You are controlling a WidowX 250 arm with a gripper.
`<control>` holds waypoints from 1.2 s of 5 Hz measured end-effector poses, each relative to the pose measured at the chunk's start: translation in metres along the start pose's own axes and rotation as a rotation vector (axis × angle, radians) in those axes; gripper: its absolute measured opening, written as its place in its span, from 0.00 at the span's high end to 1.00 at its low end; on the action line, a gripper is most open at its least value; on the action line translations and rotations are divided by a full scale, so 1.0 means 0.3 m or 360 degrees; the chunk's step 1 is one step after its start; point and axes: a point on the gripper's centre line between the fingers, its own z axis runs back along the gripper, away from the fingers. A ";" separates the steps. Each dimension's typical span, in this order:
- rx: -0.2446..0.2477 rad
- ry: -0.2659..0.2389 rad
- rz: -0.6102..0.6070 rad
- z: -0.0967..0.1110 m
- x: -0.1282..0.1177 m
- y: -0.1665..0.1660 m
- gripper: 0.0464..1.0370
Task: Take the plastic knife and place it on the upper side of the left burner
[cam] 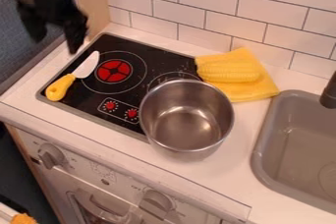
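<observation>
Hanging blurred: gripper (56,44), jaws wide. Knife (73,75) on stovetop (148,56). Pot (186,118), partly hiding right burner (169,74). Sink (265,150), cut off.

The knife (73,77) (yellow-handled, blade pointed toward the wall (190,2)) is laid on the stove (148,55), left of the red burner (114,71). The hand (56,44), fingers (76,36) parted, is held at the upper left. Corn (230,72) is laid on a yellow cloth (255,89), behind a metal pot (187,120).
</observation>
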 end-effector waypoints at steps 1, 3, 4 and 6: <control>0.0010 0.0036 -0.0049 -0.051 -0.020 0.006 0.04; 0.0002 0.0101 -0.0088 -0.128 -0.060 -0.004 0.04; -0.0012 0.0141 -0.0107 -0.163 -0.077 -0.016 0.04; -0.0078 0.0158 -0.0117 -0.222 -0.075 -0.041 0.06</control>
